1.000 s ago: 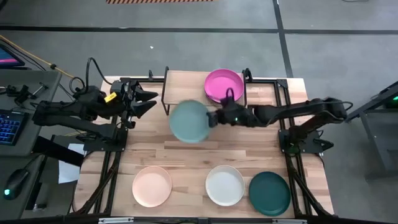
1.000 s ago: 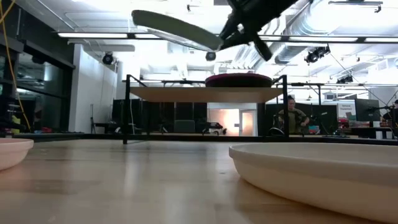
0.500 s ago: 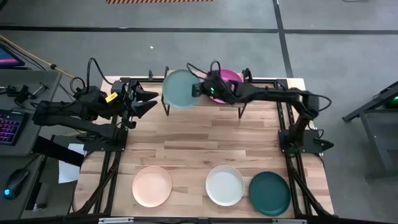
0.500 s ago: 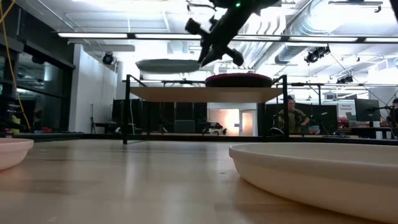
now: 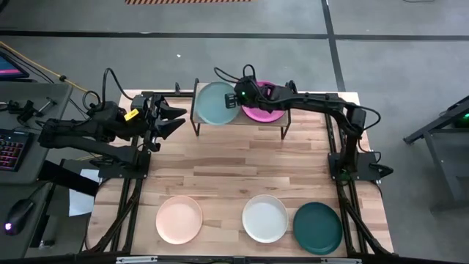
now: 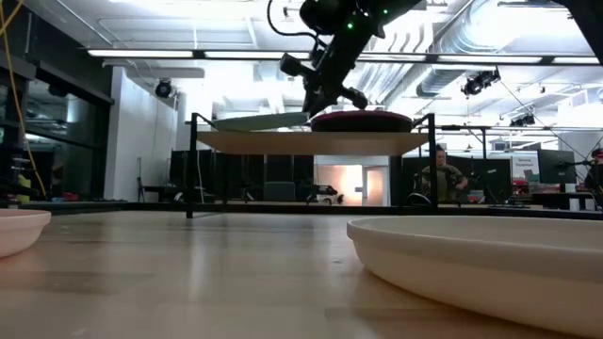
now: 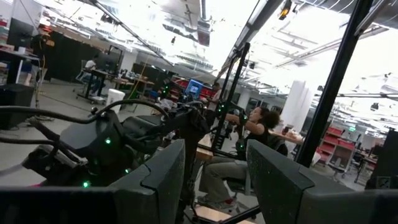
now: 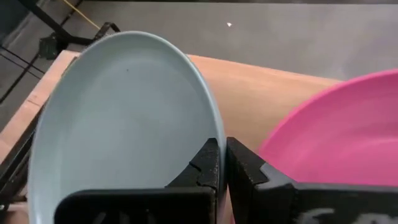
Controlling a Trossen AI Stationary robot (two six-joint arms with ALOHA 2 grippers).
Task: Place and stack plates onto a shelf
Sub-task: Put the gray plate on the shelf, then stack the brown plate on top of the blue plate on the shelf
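Observation:
My right gripper [image 5: 240, 99] is over the shelf [image 5: 253, 122], shut on the light blue-teal plate [image 5: 216, 103], which sits over the board's left half. The magenta pink plate [image 5: 265, 108] lies on the right half, partly under the arm. In the low view the blue-teal plate [image 6: 256, 121] sits just above the board [image 6: 311, 141]. Peach [image 5: 179, 218], white [image 5: 265, 218] and dark teal [image 5: 317, 227] plates lie flat by the near edge. No black plate shows. My left gripper [image 5: 174, 117] waits, open, left of the shelf. My right gripper pinches the light blue-teal plate's rim [image 8: 208, 134] between both fingers [image 8: 208, 165], on the side next to the magenta plate. It comes slanting down from the table's right. The plate is slightly tilted: its left edge [image 6: 215, 126] is down at the board and the held edge a little higher.
The shelf's thin black legs [image 5: 195, 125] stand at the table's far edge, with my left arm [image 5: 95, 128] close on its left. Bare tabletop [image 5: 234, 169] lies between the shelf and the near row of plates. A person [image 6: 441, 179] shows in the room beyond.
My right gripper has carried the blue-teal plate from above the table's middle toward the far edge and left, over the shelf, then lowered it onto the board's left half. The plate has gone from steeply tilted and high to nearly level at the board.

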